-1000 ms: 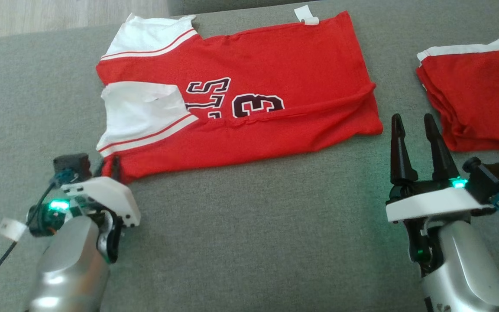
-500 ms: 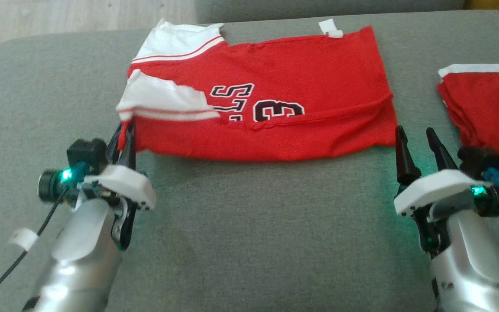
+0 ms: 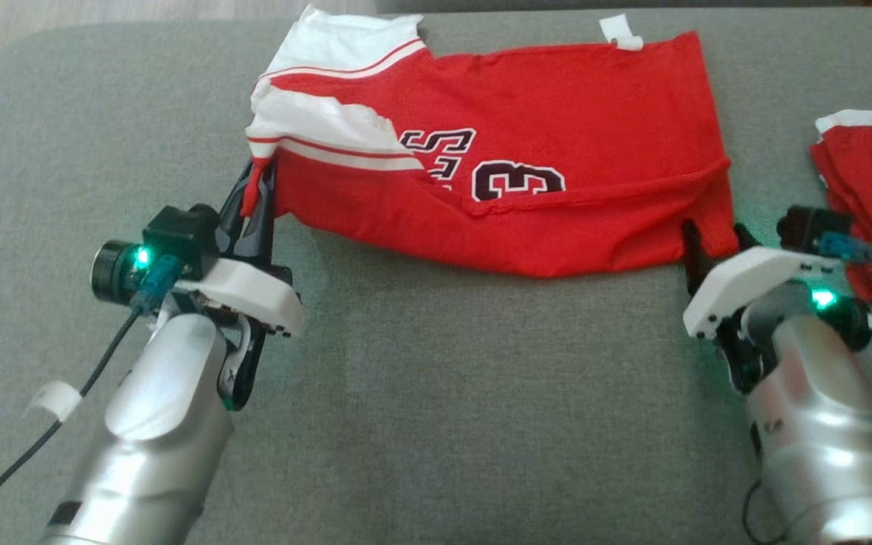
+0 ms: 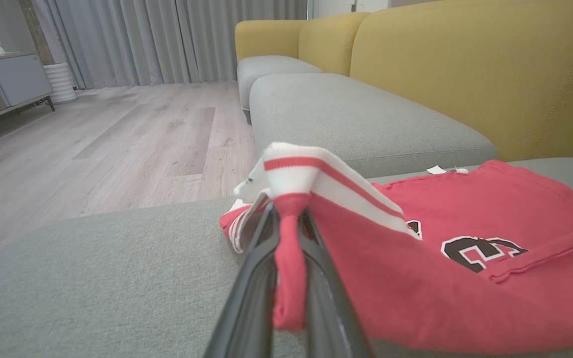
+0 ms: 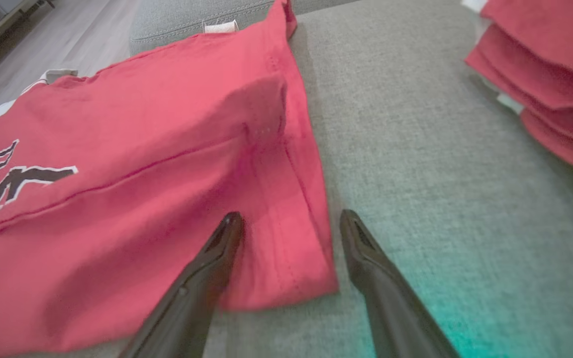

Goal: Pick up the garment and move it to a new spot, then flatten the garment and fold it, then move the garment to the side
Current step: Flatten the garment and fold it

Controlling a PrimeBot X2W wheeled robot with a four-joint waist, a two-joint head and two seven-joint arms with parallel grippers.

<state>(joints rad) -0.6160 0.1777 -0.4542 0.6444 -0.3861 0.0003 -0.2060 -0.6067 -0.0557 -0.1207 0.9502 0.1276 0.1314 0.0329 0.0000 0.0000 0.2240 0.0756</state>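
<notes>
The red jersey [image 3: 557, 98] lay folded lengthwise across the far part of the grey cushion [image 3: 436, 416]. Its white sleeves pointed to the robot's left and its hem to the right. The left claw [image 3: 258, 185] was closed tight on the jersey's near left corner, just below the striped white sleeve. In the left wrist view a fold of red cloth was pinched between the two dark fingers [image 4: 251, 283], and that corner was raised off the cushion. The right claw [image 3: 712, 242] stood wide open at the jersey's near right corner and held nothing. In the right wrist view one finger [image 5: 202, 278] showed against the red cloth and the other against bare cushion, with the hem corner between them. A pile of folded red clothes [image 3: 871, 197] lay further right, apart from the jersey.
</notes>
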